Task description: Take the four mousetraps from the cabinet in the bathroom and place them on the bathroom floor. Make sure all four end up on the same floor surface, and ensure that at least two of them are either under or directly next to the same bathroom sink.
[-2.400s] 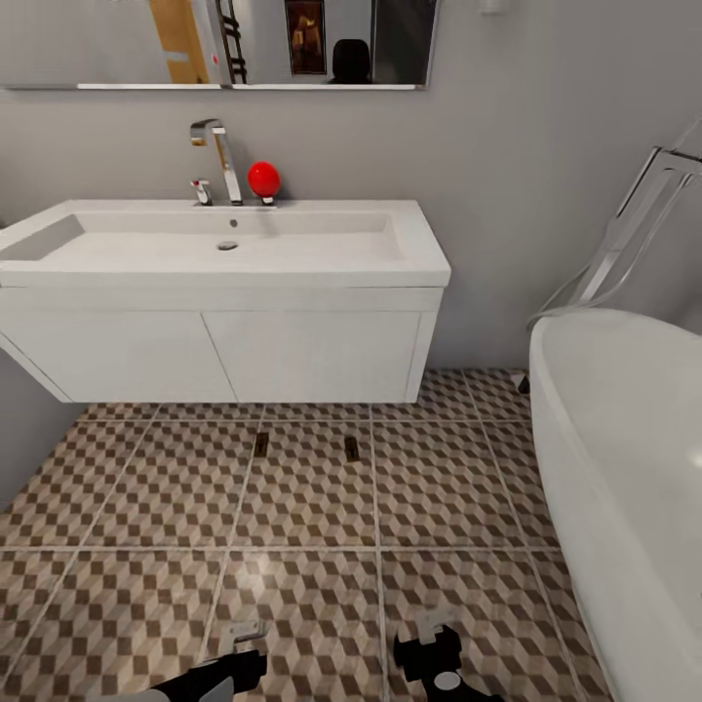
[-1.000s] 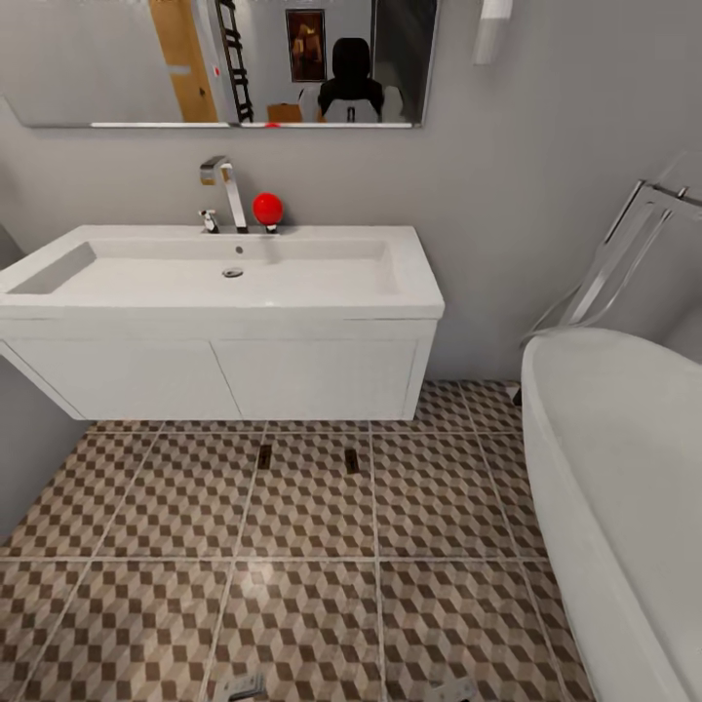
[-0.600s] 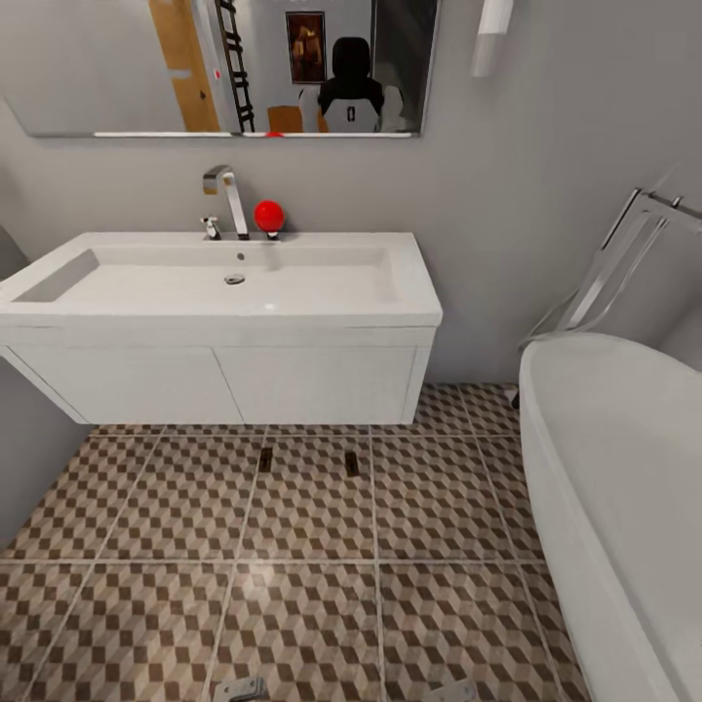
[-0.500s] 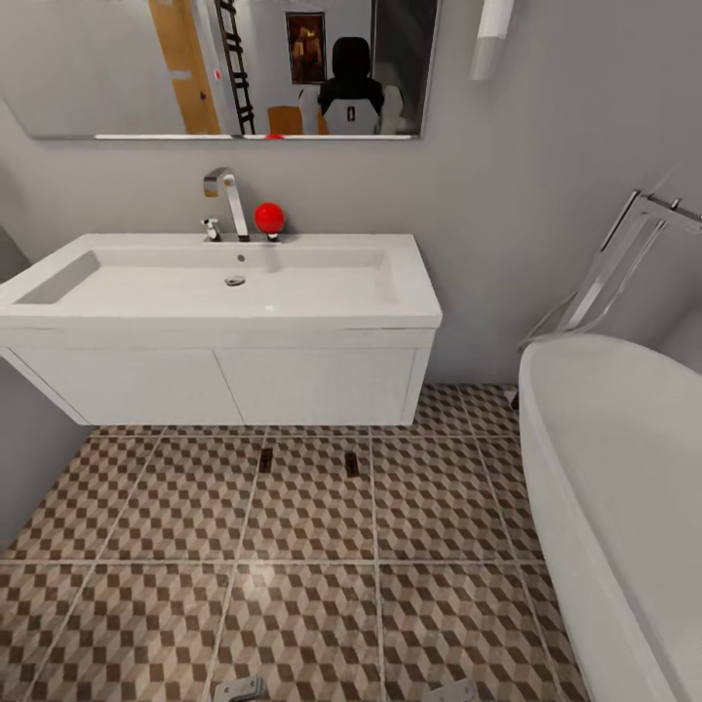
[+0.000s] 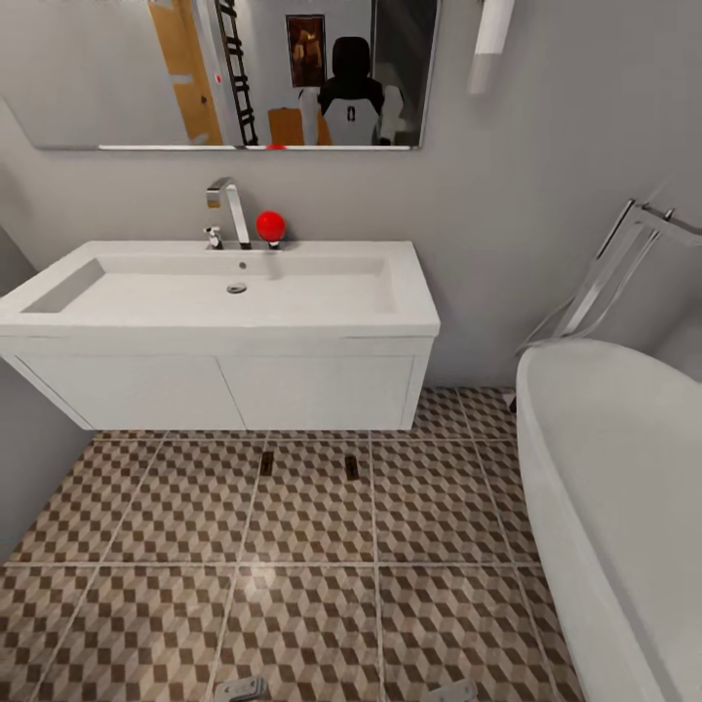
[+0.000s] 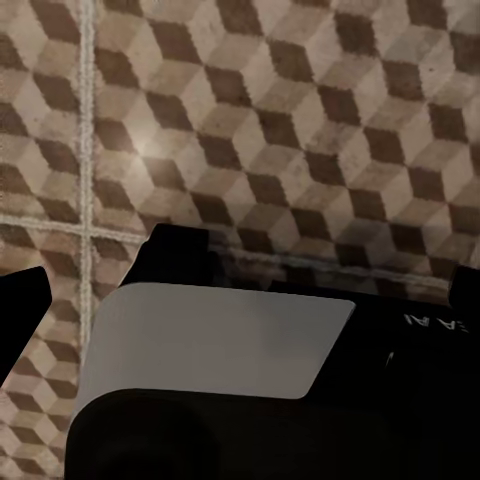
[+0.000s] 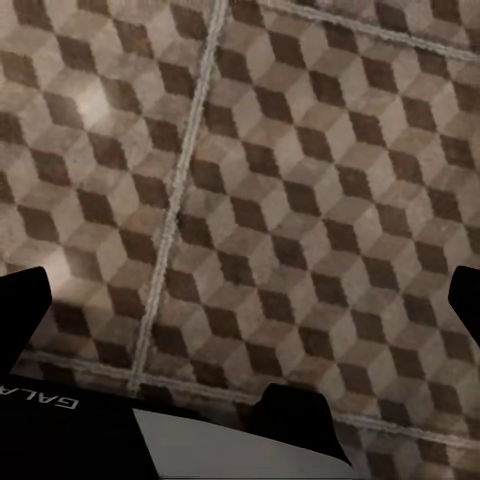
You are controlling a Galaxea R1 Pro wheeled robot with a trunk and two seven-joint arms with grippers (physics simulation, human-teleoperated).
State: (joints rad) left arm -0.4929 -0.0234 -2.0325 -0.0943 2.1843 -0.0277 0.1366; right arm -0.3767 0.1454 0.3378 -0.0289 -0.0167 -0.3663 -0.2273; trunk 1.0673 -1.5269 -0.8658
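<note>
Both arms have dropped below the head view.

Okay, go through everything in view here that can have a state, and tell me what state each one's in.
Mousetrap farther from the bathtub: flat on the floor, before the vanity.
Mousetrap nearer the bathtub: flat on the floor.
Vanity doors: shut.
Tap: not running.
Basin: empty.
Left gripper: open, empty.
Right gripper: open, empty.

White letters "GALA", upside down and cut off at the frame edge, stand on the black right gripper body [image 7: 70,430]. The black left gripper body [image 6: 420,390] bears partial letters "AN".
</note>
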